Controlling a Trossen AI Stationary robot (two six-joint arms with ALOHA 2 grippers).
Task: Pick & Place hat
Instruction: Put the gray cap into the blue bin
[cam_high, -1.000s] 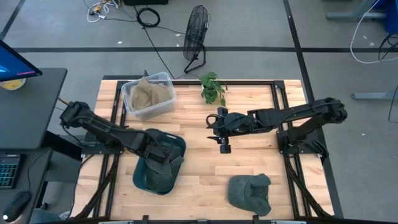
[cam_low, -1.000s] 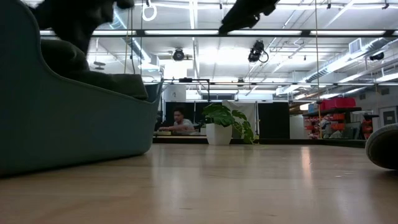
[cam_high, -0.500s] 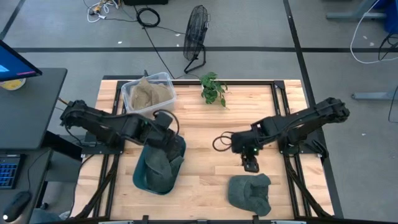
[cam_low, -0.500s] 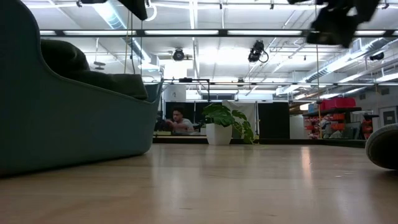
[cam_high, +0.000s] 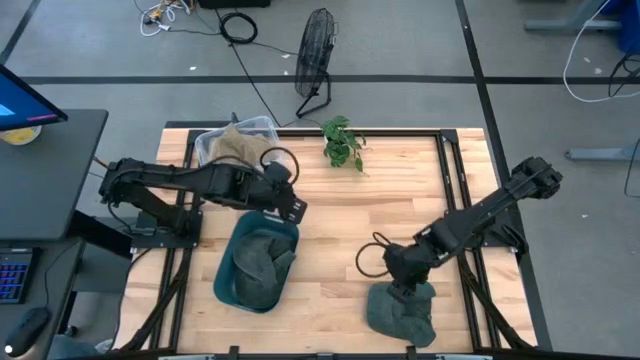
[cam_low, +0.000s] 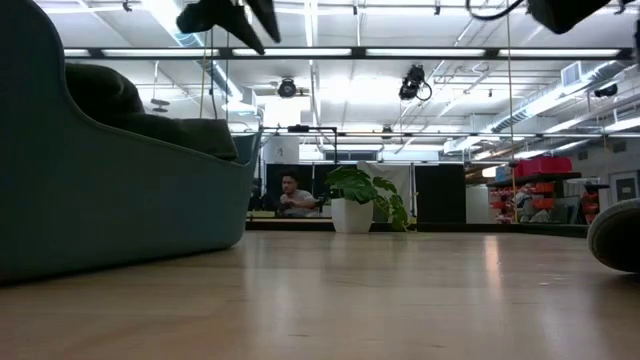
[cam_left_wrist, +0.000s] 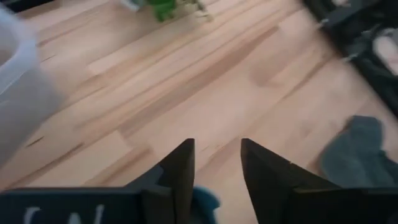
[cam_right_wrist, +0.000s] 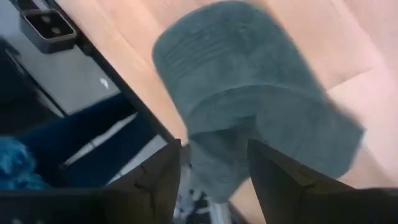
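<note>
Now right gripper (cam_high: 404, 287), fingers parted, above green hat (cam_high: 402, 312)

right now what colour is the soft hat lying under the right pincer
Dark grey-green fabric hat, seen best in the right wrist view.

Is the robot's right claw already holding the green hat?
No, in the right wrist view the right gripper is open, its fingers spread just above the green hat, which lies on the table.
</note>
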